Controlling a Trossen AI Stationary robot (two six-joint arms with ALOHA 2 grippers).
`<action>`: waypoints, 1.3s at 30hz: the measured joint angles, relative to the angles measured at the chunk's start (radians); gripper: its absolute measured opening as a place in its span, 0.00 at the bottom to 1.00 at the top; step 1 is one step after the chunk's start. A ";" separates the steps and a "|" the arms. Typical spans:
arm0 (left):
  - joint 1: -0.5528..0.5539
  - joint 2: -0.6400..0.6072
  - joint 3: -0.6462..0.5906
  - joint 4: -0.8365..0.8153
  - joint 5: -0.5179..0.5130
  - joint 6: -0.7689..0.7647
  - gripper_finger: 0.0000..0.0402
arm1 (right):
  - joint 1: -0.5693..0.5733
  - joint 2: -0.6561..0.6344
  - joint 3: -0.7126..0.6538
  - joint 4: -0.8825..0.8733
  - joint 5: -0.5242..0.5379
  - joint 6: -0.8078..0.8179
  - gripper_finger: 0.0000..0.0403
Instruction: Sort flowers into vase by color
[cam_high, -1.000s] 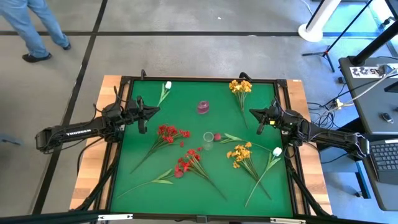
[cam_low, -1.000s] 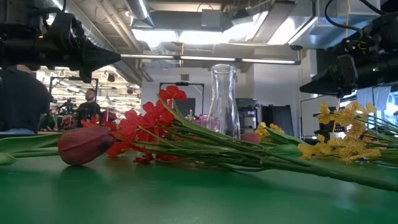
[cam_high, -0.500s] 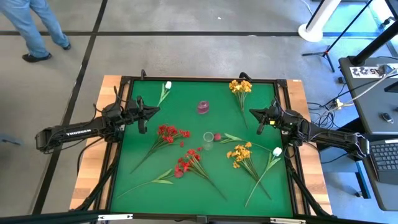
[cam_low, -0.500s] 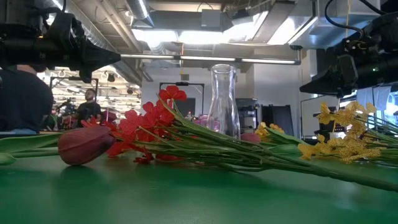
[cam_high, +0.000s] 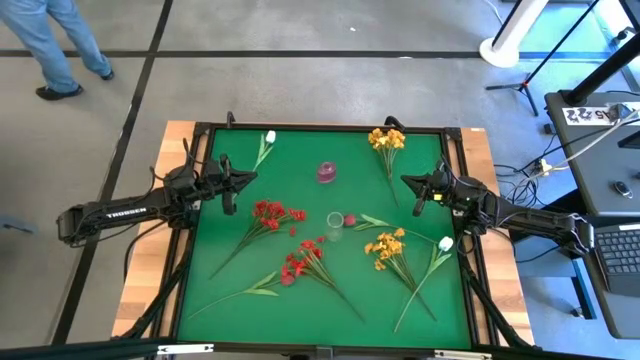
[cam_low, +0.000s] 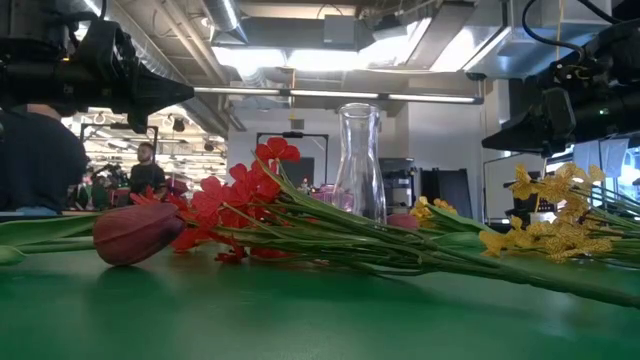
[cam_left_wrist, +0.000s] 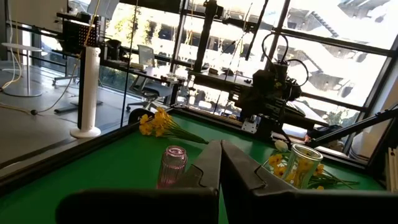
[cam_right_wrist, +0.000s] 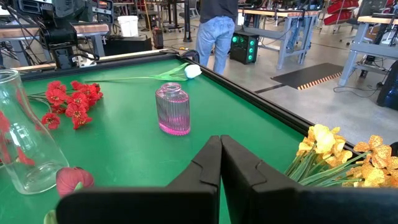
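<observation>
Sorting has not begun, by the look of it: every flower lies flat on the green table (cam_high: 215, 290). Two red sprays (cam_high: 268, 212) (cam_high: 298, 266) rest left of centre, yellow-orange sprays (cam_high: 386, 139) (cam_high: 385, 247) toward the right, white buds (cam_high: 270, 137) (cam_high: 445, 243) at the far-left and near-right edges.

The pink ribbed vase (cam_right_wrist: 172, 110) and the clear glass vase (cam_high: 335, 222) stand upright mid-table, both holding no stems (a loose dark-red bud (cam_right_wrist: 71, 180) lies beside the clear one).

The left gripper (cam_high: 228, 187) and right gripper (cam_high: 417, 193) hover at opposite table edges, fingers pressed together, carrying nothing.
</observation>
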 joint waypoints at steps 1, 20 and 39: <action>0.000 0.000 0.000 0.000 0.000 0.000 0.00 | 0.000 0.000 0.000 0.000 0.000 0.000 0.02; -0.001 0.003 0.059 -0.209 -0.006 -0.108 0.01 | 0.000 0.000 0.000 0.000 0.000 0.000 0.02; 0.012 0.542 0.615 -0.885 -0.319 -0.165 0.17 | 0.000 0.000 0.000 0.000 0.000 0.000 0.02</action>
